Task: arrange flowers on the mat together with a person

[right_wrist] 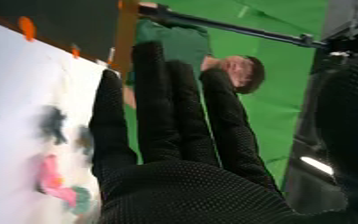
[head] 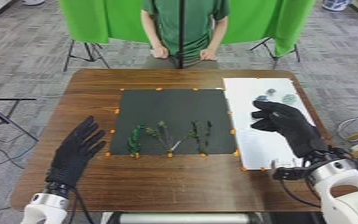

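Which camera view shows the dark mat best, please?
The head view: there the dark mat appears with its whole outline, and green stems lie on its near half. The right wrist view shows a cut-off part of it, beside the white sheet.

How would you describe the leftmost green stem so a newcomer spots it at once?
On the brown table, find the dark mat beside the white sheet. Along the mat's near edge, the leftmost green stem lies closest to the left hand. It looks leafy along most of its length, unlike the thinner, more spread-out stems beside it.
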Controlling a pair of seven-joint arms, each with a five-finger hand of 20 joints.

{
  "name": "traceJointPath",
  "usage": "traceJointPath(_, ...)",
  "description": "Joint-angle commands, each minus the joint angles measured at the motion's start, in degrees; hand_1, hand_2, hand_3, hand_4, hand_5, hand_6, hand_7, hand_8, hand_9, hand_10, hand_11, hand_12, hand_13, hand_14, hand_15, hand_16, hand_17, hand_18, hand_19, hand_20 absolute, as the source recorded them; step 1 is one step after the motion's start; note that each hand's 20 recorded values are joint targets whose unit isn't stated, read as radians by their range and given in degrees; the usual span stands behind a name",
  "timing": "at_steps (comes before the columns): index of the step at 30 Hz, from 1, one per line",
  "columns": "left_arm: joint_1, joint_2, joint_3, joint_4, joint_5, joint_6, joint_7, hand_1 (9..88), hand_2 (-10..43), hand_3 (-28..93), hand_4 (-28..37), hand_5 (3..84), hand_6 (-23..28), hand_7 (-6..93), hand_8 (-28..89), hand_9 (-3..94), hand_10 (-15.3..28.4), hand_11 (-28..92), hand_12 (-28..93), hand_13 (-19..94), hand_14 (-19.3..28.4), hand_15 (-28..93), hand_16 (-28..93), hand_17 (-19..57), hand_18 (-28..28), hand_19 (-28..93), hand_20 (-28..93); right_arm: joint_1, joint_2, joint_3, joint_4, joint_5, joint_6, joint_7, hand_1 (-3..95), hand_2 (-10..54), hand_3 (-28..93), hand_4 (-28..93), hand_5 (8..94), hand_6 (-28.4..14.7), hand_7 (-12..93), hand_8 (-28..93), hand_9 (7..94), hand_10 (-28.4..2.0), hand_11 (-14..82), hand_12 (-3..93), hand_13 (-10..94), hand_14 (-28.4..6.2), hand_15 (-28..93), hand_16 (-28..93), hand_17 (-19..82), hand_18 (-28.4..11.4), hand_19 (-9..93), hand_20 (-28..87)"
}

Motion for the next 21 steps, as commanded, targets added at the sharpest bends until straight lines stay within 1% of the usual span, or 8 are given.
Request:
traceJointPath(1, 0.9, -0.58, 0.1, 0.2, -0.15, -0.1, -0.87, 28.1, -6.5, 67, -25.4, 27.0, 3.0, 16.0, -10, 19.3, 9.6, 15, 17, 19, 11.2, 20, 5, -9.7, 20.0, 39, 8, 6.2, 8.9, -6.3, 2.9, -38.0, 6.9, -5.6, 32.3, -9.5, 85, -28, 49.3, -1.1, 26, -16, 50.4, -11.0, 30.4, 21.8, 48, -9.7, 59, 16, 15, -20.0, 58, 29)
traceJointPath(4, 0.2, -0.36, 0.05, 0.2, 0.04, 0.05, -0.53, 28.2, -6.5, 67, -25.2, 27.1, 3.1, 15.9, -10, 19.5, 9.7, 15, 16, 20, 11.2, 20, 4, -9.6, 20.0, 39, 8, 10.4, 13.5, -9.6, 5.6, -52.2, 7.7, -7.1, 36.4, -9.5, 84, -28, 51.5, 1.4, 29, -18, 52.5, -9.6, 31.8, 21.6, 51, -8.4, 61, 16, 17, -18.6, 61, 30)
traceJointPath(6, -0.2, -0.11, 0.12, 0.2, 0.0, -0.01, -0.87, 28.2, -6.5, 67, -25.1, 27.2, 3.1, 15.8, -10, 19.5, 9.7, 15, 16, 20, 11.3, 20, 4, -9.6, 19.9, 39, 8, 12.7, 16.2, -11.7, 7.3, -59.3, 7.8, -7.1, 37.6, -9.5, 84, -28, 50.9, 2.3, 31, -18, 52.0, -8.6, 32.1, 21.7, 50, -7.8, 61, 16, 17, -18.4, 62, 30)
traceJointPath(9, 0.2, -0.51, 0.41, 0.08, -0.12, 0.02, -1.28, 28.2, -6.5, 67, -25.3, 27.2, 3.1, 15.9, -10, 19.5, 9.7, 15, 16, 20, 11.2, 20, 4, -9.6, 20.0, 39, 8, 16.2, 17.3, -12.9, 8.3, -59.4, -2.0, -6.2, 34.6, -9.5, 85, -28, 45.9, 1.9, 31, -19, 45.8, -7.9, 31.4, 22.0, 46, -7.7, 64, 17, 13, -18.6, 60, 31)
traceJointPath(12, 0.9, -0.91, 0.58, -0.04, -0.23, -0.32, -1.68, 28.1, -6.5, 67, -25.2, 27.5, 3.2, 16.0, -10, 19.6, 9.8, 15, 16, 20, 11.3, 20, 4, -9.6, 20.0, 39, 8, 18.4, 18.8, -15.0, 9.5, -64.8, -5.8, -3.5, 32.8, -9.5, 84, -28, 37.8, -0.2, 29, -18, 38.1, -7.4, 26.6, 21.1, 40, -8.8, 66, 17, 10, -19.4, 59, 32)
traceJointPath(17, 0.6, -0.5, 0.81, -0.02, -0.21, 0.04, -1.49, 28.0, -6.4, 67, -25.2, 27.8, 3.3, 15.7, -10, 19.7, 9.7, 15, 16, 20, 11.3, 20, 4, -9.6, 20.0, 39, 8, 22.2, 22.1, -21.2, 11.9, -68.1, -3.8, 4.2, 30.6, -9.5, 85, -28, 33.2, -1.7, 28, -17, 33.0, -7.3, 23.9, 22.1, 38, -9.1, 67, 16, 9, -19.5, 58, 33)
traceJointPath(19, 0.3, -0.52, 0.88, 0.13, -0.1, -0.42, -1.97, 28.1, -6.4, 67, -25.2, 27.8, 3.3, 15.6, -10, 19.7, 9.7, 15, 16, 20, 11.4, 20, 4, -9.7, 20.0, 39, 8, 23.7, 22.2, -22.9, 13.0, -70.3, -5.1, 5.2, 30.7, -9.5, 85, -28, 34.4, -1.4, 29, -17, 35.4, -7.9, 24.9, 22.4, 39, -8.8, 68, 16, 10, -19.3, 58, 33)
traceJointPath(21, 0.2, -0.79, 1.04, 0.23, 0.03, -1.16, -2.32, 28.1, -6.4, 67, -25.2, 27.8, 3.3, 15.6, -9, 19.7, 9.7, 15, 16, 20, 11.4, 20, 4, -9.7, 20.0, 39, 8, 25.1, 23.1, -25.6, 14.6, -71.9, -2.5, 6.7, 30.9, -9.5, 85, -28, 36.7, -0.3, 29, -17, 38.4, -7.3, 25.4, 22.0, 41, -8.7, 69, 16, 10, -19.3, 58, 33)
